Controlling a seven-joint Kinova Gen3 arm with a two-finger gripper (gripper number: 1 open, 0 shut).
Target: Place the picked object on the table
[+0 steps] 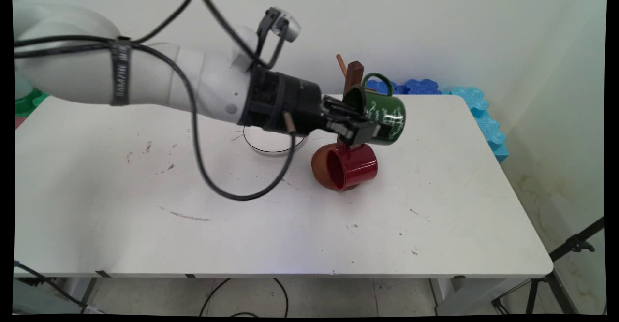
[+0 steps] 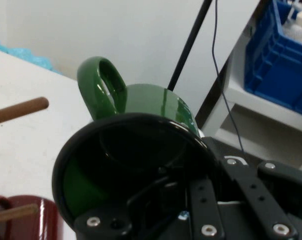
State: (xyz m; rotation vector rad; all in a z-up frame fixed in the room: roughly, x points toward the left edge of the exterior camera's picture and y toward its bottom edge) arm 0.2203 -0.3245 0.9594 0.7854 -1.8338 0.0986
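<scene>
I see my gripper (image 1: 360, 127) pinching the rim of a glossy green mug (image 1: 382, 114), one finger inside its dark mouth, the other on the outer wall. The mug hangs on its side in the air, looped handle up, right beside the wooden mug stand (image 1: 352, 81). Below it a shiny red mug (image 1: 350, 166) hangs at the stand's round foot, above the scuffed white table (image 1: 271, 225)
</scene>
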